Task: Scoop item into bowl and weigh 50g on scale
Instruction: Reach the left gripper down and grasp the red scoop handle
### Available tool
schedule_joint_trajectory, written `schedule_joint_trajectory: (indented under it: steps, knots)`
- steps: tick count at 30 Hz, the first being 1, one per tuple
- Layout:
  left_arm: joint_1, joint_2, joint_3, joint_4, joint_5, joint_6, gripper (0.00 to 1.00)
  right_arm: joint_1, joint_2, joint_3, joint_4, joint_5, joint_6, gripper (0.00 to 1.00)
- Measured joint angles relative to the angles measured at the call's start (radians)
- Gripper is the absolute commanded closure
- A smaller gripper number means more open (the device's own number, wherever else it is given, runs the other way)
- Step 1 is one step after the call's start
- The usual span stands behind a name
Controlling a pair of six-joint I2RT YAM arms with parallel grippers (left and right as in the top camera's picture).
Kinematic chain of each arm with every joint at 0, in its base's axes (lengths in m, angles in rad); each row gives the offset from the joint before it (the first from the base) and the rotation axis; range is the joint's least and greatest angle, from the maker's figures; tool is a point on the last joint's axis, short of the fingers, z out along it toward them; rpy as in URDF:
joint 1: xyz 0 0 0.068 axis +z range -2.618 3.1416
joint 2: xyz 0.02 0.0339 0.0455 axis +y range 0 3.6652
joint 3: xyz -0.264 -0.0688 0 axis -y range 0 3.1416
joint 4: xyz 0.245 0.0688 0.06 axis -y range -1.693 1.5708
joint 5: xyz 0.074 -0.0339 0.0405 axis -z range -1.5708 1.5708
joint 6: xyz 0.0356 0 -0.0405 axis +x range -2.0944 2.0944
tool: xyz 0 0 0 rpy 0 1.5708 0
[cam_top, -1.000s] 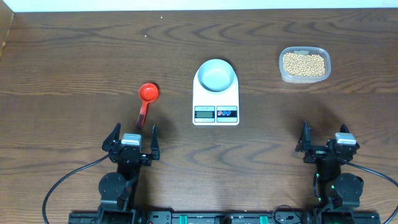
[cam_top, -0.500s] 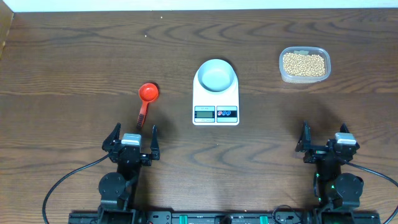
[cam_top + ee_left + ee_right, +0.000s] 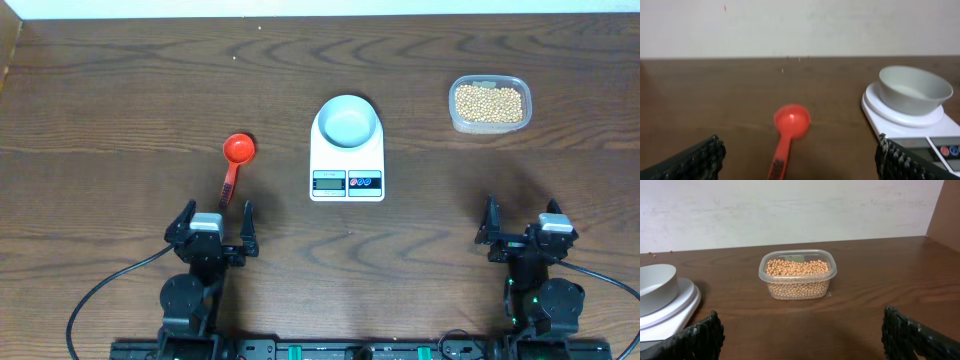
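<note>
The white bowl stands empty on the white scale at the table's middle; both show at the right of the left wrist view, bowl and scale. The tan beans fill a clear plastic tub at the back right, also in the right wrist view. A red scoop lies left of the scale, handle toward me, and shows in the left wrist view. My left gripper is open and empty just in front of the scoop's handle. My right gripper is open and empty near the front right.
The clear tub sits near the back right of the dark wooden table. A pale wall runs along the far edge. A brown panel rises at the table's right side.
The left arm has shifted very slightly. Nothing else has moved.
</note>
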Motion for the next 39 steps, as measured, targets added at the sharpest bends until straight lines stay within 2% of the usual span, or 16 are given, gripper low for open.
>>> schedule_joint_trajectory:
  steps: [6, 11, 18, 27, 33, 39]
  knots:
    - [0.000, 0.195, 0.086, -0.028, -0.007, -0.012, 0.02, 0.000, 0.000, 0.000, 0.000, 0.000, 0.000, 0.01]
    - [0.000, 0.428, 0.265, -0.047, -0.006, -0.019, 0.02, 0.000, 0.000, 0.000, 0.000, 0.000, 0.000, 0.01]
    - [0.004, 0.760, 0.524, -0.156, 0.034, -0.023, 0.02, 0.000, 0.000, 0.000, 0.000, 0.000, 0.000, 0.01]
    - [0.167, 1.185, 0.871, -0.334, 0.298, 0.006, 0.02, 0.000, 0.000, 0.000, 0.000, 0.000, 0.000, 0.01]
    - [0.316, 1.429, 1.088, -0.495, 0.482, 0.083, 0.02, 0.000, 0.000, 0.000, 0.000, 0.000, 0.000, 0.01]
    - [0.378, 1.570, 1.137, -0.422, 0.565, 0.155, 0.02, 0.000, 0.000, 0.000, 0.000, 0.000, 0.000, 0.01]
